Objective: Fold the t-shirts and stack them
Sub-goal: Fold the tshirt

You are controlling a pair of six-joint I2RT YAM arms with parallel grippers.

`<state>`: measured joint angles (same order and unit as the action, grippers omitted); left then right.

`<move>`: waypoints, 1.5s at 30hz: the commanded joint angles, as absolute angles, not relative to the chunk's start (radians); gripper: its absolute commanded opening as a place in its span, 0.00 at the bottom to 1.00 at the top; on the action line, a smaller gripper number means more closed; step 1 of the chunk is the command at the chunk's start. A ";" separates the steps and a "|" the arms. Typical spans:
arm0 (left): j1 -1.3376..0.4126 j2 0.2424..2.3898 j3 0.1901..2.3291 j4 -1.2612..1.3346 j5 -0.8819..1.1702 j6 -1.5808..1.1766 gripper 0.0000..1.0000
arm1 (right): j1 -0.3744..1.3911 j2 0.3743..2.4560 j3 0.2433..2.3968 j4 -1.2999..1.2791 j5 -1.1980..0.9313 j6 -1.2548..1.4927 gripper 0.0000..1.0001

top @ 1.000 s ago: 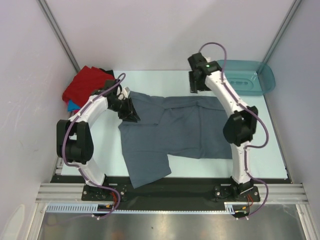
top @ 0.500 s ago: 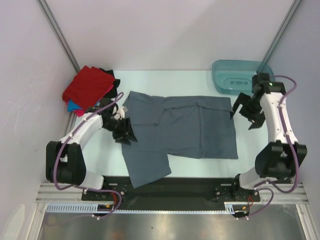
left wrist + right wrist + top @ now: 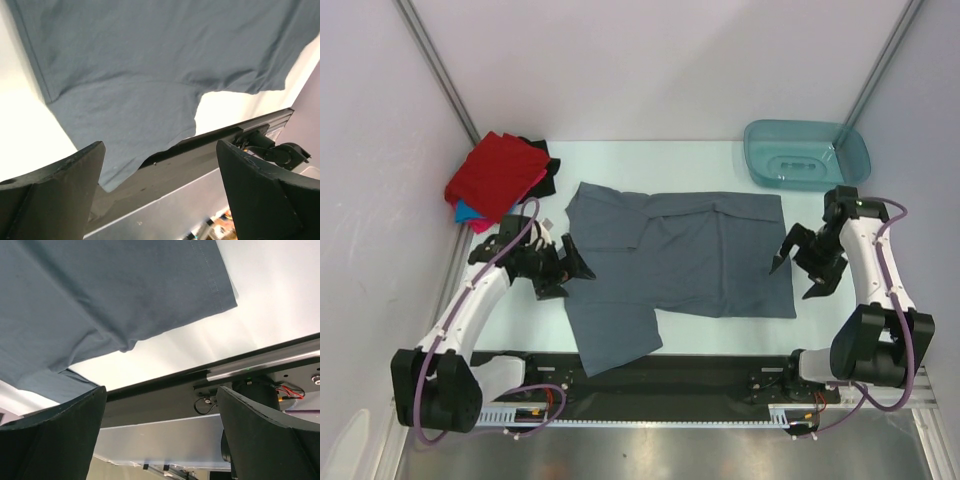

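A slate grey-blue t-shirt [image 3: 680, 255] lies spread flat across the middle of the table, and one sleeve [image 3: 615, 345] reaches over the near edge. My left gripper [image 3: 572, 272] hovers just off the shirt's left edge, open and holding nothing. In the left wrist view its gripper [image 3: 160, 150] looks down on the shirt [image 3: 150, 60] and the table's front rail. My right gripper [image 3: 790, 283] is open at the shirt's right edge, near the hem corner. The right wrist view shows its gripper [image 3: 161, 390] empty, above that corner of the shirt [image 3: 100, 290].
A pile of other t-shirts [image 3: 498, 175], red on top with blue, pink and black showing beneath, sits at the back left corner. A teal plastic tub [image 3: 807, 152] stands at the back right. The black front rail [image 3: 650, 372] runs along the near edge.
My left gripper slid from the shirt's back left part toward me, let go and opened wide. The right arm swung from the back of the table to the shirt's right edge.
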<state>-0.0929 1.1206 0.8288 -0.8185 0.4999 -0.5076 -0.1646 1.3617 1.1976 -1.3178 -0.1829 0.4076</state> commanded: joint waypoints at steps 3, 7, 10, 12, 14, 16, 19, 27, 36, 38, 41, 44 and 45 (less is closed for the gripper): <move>-0.089 1.074 0.747 -0.831 0.514 -0.569 1.00 | -0.183 1.318 1.160 -1.273 -0.206 0.367 1.00; -0.089 0.994 0.672 -0.822 0.554 -0.601 1.00 | -0.183 1.295 1.086 -1.236 -0.227 0.403 1.00; -0.089 0.960 0.614 -0.828 0.577 -0.609 1.00 | -0.187 1.270 1.022 -1.221 -0.224 0.410 1.00; -0.089 0.951 0.603 -0.848 0.577 -0.595 0.97 | -0.187 1.247 1.020 -1.206 -0.236 0.422 1.00; -0.089 0.960 0.604 -0.867 0.569 -0.577 0.90 | -0.189 1.250 1.034 -1.230 -0.241 0.445 1.00; -0.089 0.986 0.606 -0.885 0.572 -0.555 0.83 | -0.189 1.250 1.031 -1.229 -0.241 0.466 1.00; -0.089 1.014 0.607 -0.891 0.580 -0.545 0.72 | -0.189 1.250 1.038 -1.232 -0.245 0.483 1.00; -0.089 1.072 0.696 -1.102 0.379 -0.416 0.62 | -0.187 1.250 1.101 -1.250 -0.278 0.523 1.00; -0.091 1.034 0.614 -1.042 0.389 -0.445 0.57 | -0.167 1.227 1.132 -1.262 -0.275 0.545 1.00; -0.098 1.025 0.594 -1.008 0.429 -0.460 0.57 | -0.161 1.226 1.138 -1.261 -0.273 0.554 1.00; -0.103 1.020 0.555 -0.961 0.483 -0.505 0.58 | -0.147 1.229 1.144 -1.253 -0.278 0.563 1.00; -0.109 1.023 0.545 -0.936 0.459 -0.512 0.58 | -0.124 1.236 1.157 -1.247 -0.273 0.568 1.00; -0.109 1.025 0.551 -0.931 0.439 -0.518 0.58 | -0.114 1.238 1.160 -1.247 -0.272 0.569 1.00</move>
